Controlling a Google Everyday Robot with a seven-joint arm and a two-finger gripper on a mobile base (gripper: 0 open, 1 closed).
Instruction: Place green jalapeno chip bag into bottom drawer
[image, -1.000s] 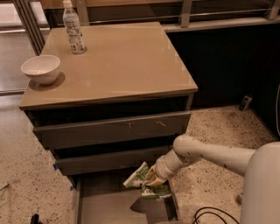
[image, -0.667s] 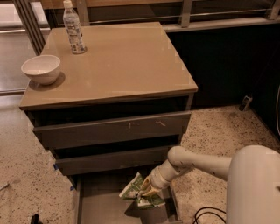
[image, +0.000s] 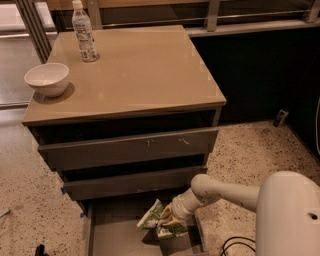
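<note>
Moved since a second ago: my arm has come down and reached further left, carrying the bag lower into the open drawer.

Item 1. Gripper (image: 171, 220), white, two fingers, at the end of my arm, low in front of the cabinet and over the right half of the drawer. Fingers closed on the bag; they are visible in front of its foil.

Item 2. Small wrinkly green jalapeno chip bag with white edges (image: 156, 220). It sits just left of the gripper, crumpled and tilted. A dark shadow lies beneath it, so I judge it is held just above the drawer floor, not resting on it.

Item 3. Shallow grey bottom drawer (image: 112, 235), pulled out, flat floor bare to the left of the bag.

Item 4. Two grey-brown flat-fronted drawers above (image: 130, 147), both slightly ajar.

Item 5. Tan worktop (image: 150, 65), bearing a white ceramic bowl (image: 46, 78) at its left edge and a clear plastic bottle (image: 84, 32) at the back left.

Step in hand: lowering the bag into the drawer; placement nearly complete, by my judgement.

Next move calls for: a little more descent, then opening the fingers and drawing back without dragging the foil or clipping the drawer front overhead.
</note>
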